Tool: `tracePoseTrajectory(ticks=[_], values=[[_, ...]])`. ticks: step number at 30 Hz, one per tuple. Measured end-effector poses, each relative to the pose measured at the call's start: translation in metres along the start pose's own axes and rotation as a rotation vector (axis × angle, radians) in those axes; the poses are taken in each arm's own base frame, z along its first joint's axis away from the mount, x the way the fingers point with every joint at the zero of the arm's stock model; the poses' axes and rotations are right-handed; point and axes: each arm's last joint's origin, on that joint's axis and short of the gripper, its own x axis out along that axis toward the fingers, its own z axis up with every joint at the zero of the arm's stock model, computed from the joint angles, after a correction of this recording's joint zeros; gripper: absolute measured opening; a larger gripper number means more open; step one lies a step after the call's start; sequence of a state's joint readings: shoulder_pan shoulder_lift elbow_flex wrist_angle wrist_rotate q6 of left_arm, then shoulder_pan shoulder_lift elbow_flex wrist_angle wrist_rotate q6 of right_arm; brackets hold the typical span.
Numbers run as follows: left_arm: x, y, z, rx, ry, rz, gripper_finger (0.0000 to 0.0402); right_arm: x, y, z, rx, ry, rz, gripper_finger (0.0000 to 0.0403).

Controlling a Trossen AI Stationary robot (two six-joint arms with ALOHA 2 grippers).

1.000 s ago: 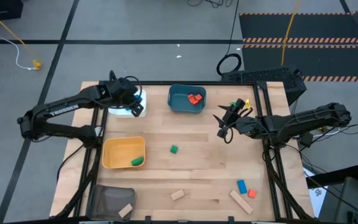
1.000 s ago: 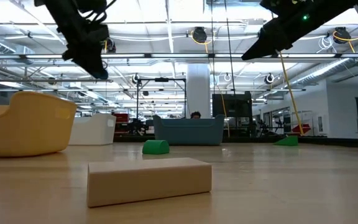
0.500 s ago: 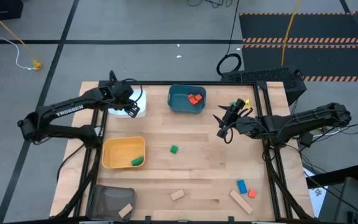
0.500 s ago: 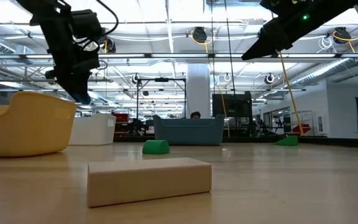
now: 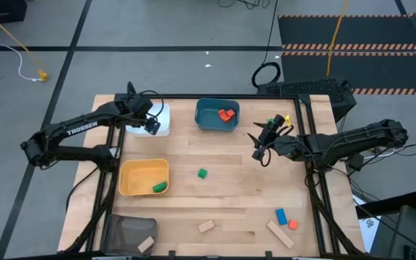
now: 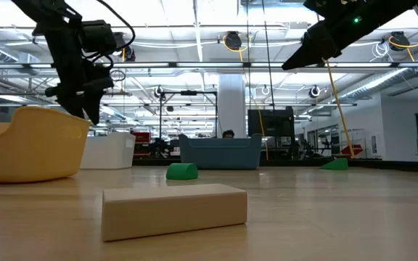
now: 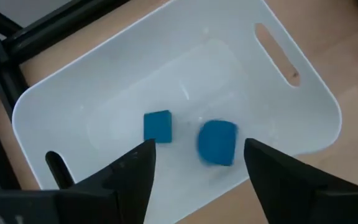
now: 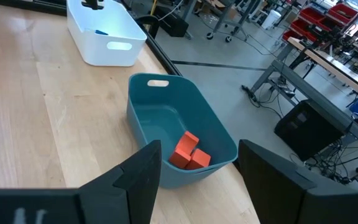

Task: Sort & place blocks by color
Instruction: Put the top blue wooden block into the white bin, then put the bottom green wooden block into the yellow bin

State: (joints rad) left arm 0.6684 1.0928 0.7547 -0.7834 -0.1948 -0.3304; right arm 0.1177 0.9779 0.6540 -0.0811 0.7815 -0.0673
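the left gripper (image 7: 194,163) hangs open and empty directly above the white bin (image 7: 291,112); two blue blocks (image 7: 158,126) lie inside, just below its fingers.

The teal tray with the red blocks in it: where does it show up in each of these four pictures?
High view: teal tray at the table's far edge, centre.
Low view: far across the table, centre, behind the green block.
Left wrist view: only a sliver at the top right corner, beyond the white tray with blue blocks.
Right wrist view: centre, red blocks inside.
Shared landmark: the white tray, beside it in all four views.
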Motion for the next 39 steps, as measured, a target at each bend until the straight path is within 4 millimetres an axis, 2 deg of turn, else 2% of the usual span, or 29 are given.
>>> tracePoseTrajectory(ticks=[6,14,20,27,31,35,39], values=[[-0.001,-0.008,0.006,0.009,-0.076,-0.040,0.0232,0.000,0.000,0.000,0.000,0.000,0.000,0.0205],[-0.014,-0.047,0.015,0.089,-0.283,-0.269,0.0188,0.000,0.000,0.000,0.000,0.000,0.000,0.0205],[-0.030,-0.085,-0.003,0.142,-0.306,-0.444,0.0168,0.000,0.000,0.000,0.000,0.000,0.000,0.0205],[-0.049,-0.127,-0.029,0.238,-0.352,-0.603,0.0165,0.000,0.000,0.000,0.000,0.000,0.000,0.0205],[-0.044,-0.153,-0.043,0.280,-0.364,-0.622,0.0165,0.000,0.000,0.000,0.001,-0.001,0.000,0.0205],[-0.027,-0.176,-0.058,0.325,-0.315,-0.627,0.0166,0.000,0.000,0.000,0.001,-0.001,0.001,0.0205],[-0.013,-0.189,-0.068,0.297,-0.260,-0.619,0.0166,0.000,0.000,0.000,0.001,-0.001,0.001,0.0205]])
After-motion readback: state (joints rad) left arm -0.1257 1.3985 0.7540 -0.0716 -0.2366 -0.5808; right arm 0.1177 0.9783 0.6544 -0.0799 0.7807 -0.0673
